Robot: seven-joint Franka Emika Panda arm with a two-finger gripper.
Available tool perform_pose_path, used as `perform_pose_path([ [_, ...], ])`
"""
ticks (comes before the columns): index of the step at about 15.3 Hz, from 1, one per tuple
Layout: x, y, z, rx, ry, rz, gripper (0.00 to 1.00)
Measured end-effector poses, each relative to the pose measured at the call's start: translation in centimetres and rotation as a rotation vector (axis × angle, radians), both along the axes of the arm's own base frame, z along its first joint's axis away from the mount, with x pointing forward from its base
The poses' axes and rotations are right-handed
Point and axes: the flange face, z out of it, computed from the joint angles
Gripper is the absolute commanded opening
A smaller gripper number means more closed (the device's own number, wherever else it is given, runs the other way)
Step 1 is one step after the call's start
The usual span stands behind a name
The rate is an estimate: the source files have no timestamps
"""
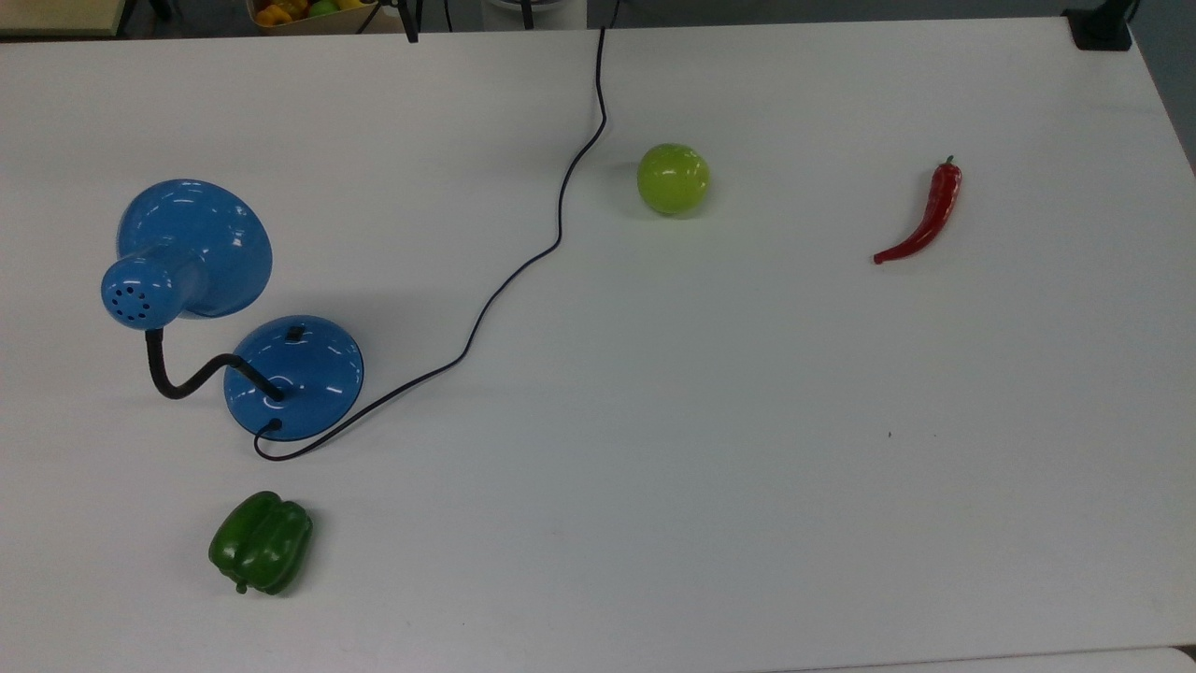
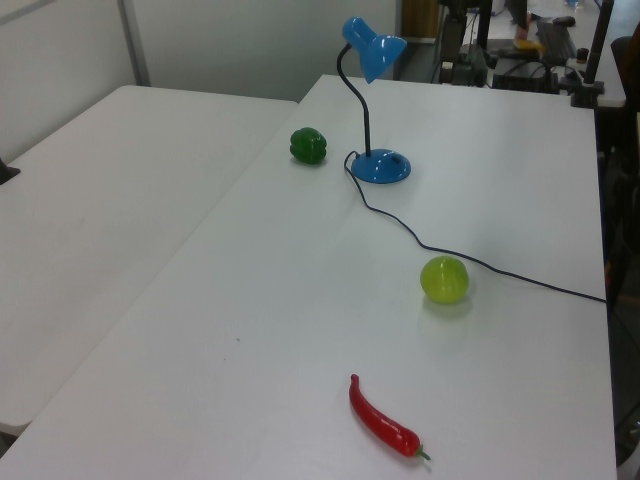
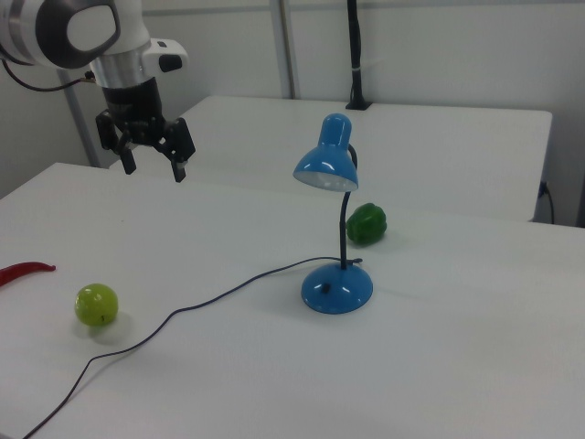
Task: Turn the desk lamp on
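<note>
On the white table [image 1: 747, 467], the desk lamp [image 3: 336, 283] stood unlit, its base just in front of the green pepper [image 3: 366, 223] in the right view. The gripper [image 3: 154, 165] hung high and well apart from the lamp, fingers spread wide and holding nothing. The approach step had not begun; next it likely needed to descend onto the small black switch [image 1: 294, 332] on the lamp's base.

Glossy blue desk lamp [image 1: 201, 271] stands upright on the white table [image 1: 747, 467], well apart from the gripper [image 3: 154, 166], to the right view's right and lower. Flared shade tilts down, unlit. Black bendy neck, domed round base, small black switch [image 1: 295, 332] on top. Black cord [image 1: 523, 271] trails away across the table.
</note>
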Motion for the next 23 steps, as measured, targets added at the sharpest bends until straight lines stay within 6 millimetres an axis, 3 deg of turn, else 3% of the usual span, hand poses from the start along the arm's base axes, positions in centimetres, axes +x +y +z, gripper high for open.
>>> perform_pose_path([
  [11, -0.02, -0.03, -0.3, -0.001, 0.006, 0.005, 1.0],
  [13, -0.02, -0.04, -0.3, -0.001, 0.006, 0.005, 0.74],
  [16, -0.02, -0.04, -0.3, -0.001, 0.006, 0.006, 0.19],
  [17, -0.02, -0.04, -0.3, -0.001, 0.006, 0.007, 0.06],
  [18, -0.02, -0.04, -0.3, -0.001, 0.006, 0.007, 0.0],
  [23, -0.02, -0.11, -0.3, -0.001, 0.006, 0.005, 0.0],
])
